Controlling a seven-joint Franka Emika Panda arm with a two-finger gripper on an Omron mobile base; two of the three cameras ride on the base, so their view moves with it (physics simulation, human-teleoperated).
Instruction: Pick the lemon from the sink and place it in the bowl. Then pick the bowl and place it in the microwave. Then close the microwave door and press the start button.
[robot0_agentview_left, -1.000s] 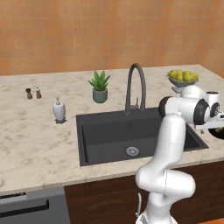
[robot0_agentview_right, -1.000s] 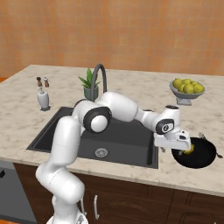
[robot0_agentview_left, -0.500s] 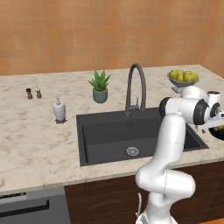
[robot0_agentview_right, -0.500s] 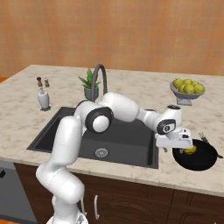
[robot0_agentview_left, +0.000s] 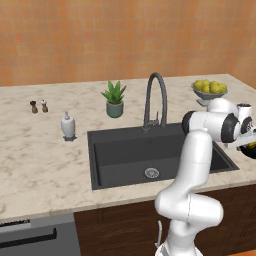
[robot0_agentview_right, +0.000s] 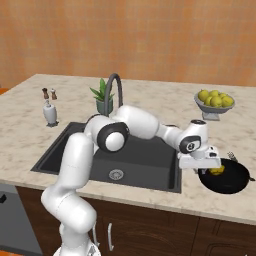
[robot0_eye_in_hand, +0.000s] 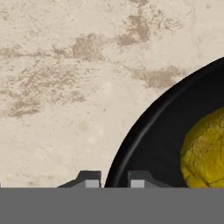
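With the claw (robot0_eye_in_hand: 112, 181) pinching the bowl (robot0_agentview_right: 231, 181) by its rim, a thin grip could tip it and roll the lemon (robot0_eye_in_hand: 204, 151) out.

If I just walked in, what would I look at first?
Probably the big white robot arm bending over the matte black sink, its fingers low at the rim of the glossy black round bowl on the counter to the sink's right. A small bright yellow lemon lies inside that bowl.

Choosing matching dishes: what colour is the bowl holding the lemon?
Glossy black round bowl, clearest in the hand view.
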